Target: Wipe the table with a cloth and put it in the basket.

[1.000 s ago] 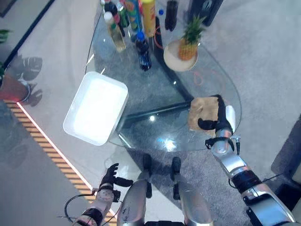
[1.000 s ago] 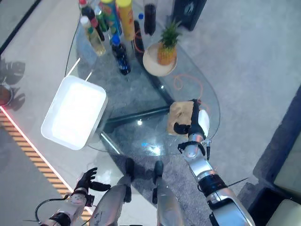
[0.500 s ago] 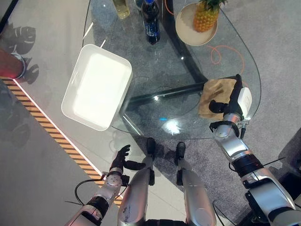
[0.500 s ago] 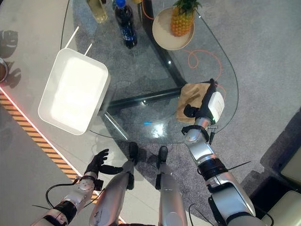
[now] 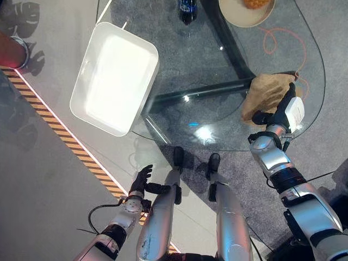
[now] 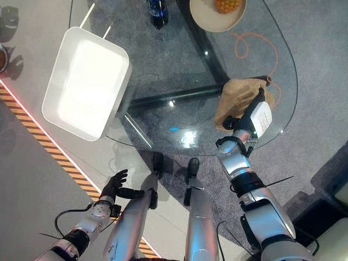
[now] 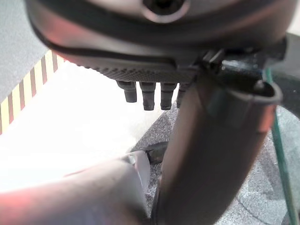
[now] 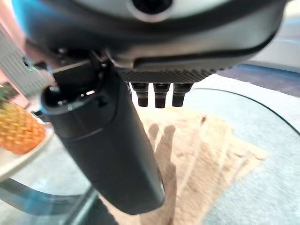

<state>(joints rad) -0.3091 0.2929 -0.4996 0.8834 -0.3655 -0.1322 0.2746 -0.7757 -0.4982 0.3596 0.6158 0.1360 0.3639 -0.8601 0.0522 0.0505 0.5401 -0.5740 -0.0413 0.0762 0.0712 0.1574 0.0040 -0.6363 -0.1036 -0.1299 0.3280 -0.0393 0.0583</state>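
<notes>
Your right hand (image 5: 284,111): fingers extended just above tan cloth (image 5: 266,92), at right edge of glass table (image 5: 217,92). Your left hand (image 5: 140,182): fingers spread, holding nothing, low beyond table's near edge. White basket (image 5: 114,76) overhangs table's left edge, well apart from cloth.

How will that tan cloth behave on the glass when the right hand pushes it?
The cloth is creased and bunched, so it is probably floppy and will fold rather than slide as one piece. The glass table looks smooth and shiny, so it may slip easily. The right hand is just above the cloth; push flat.
</notes>
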